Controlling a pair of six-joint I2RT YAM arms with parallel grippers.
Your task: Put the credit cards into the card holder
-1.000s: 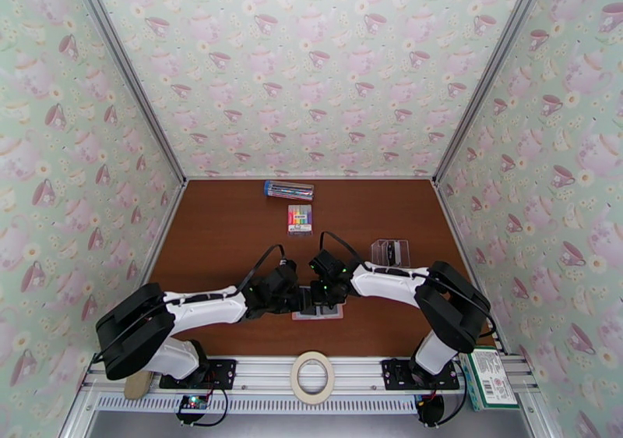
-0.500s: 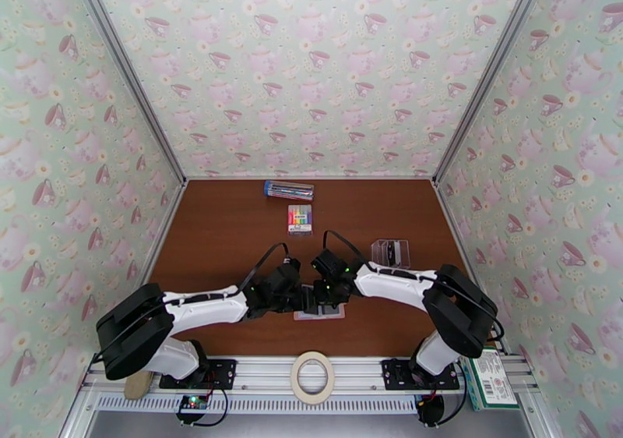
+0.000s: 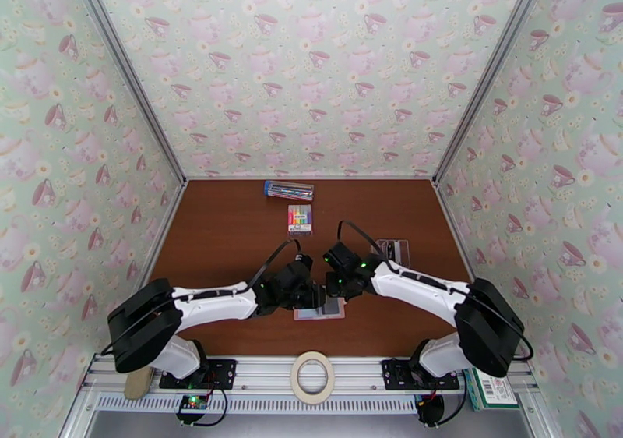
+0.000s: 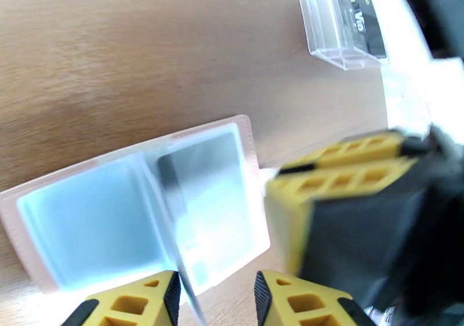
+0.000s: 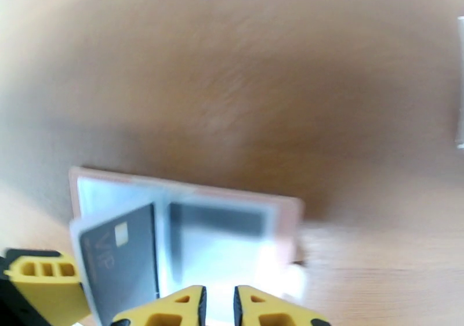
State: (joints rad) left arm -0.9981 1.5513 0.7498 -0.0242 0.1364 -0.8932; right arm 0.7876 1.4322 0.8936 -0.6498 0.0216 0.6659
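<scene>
Picking out the holder [image 3: 333,311] first: spread open and flat on the table [image 3: 226,237], near the front edge, about midway between the two arm bases. Showing pale blue pockets face up inside a pink rim.

Hovering low over its left half with the left gripper [image 3: 318,298], and just beside that, at the far right corner, with the right gripper [image 3: 340,285].

Over to the right wrist view: catching a dark card [image 5: 116,257] face on, marked VIP with a small chip, tilted up over one half of the holder, one corner lifted past the rim. Leaving only a narrow slit between the right fingers [image 5: 174,307], with nothing in it.

From the left wrist: seeing the left fingers [image 4: 145,298] well apart, with that card's thin edge running close beside one of them toward the holder's fold. Cannot tell whether touching that finger; not pinched between the two.

Further back on the right, finding the clear box [image 3: 392,251] with more cards [image 4: 359,25] inside, well apart from the holder. Beyond, spotting a marker pack [image 3: 300,218] and a pen box [image 3: 289,190] by the back wall.
</scene>
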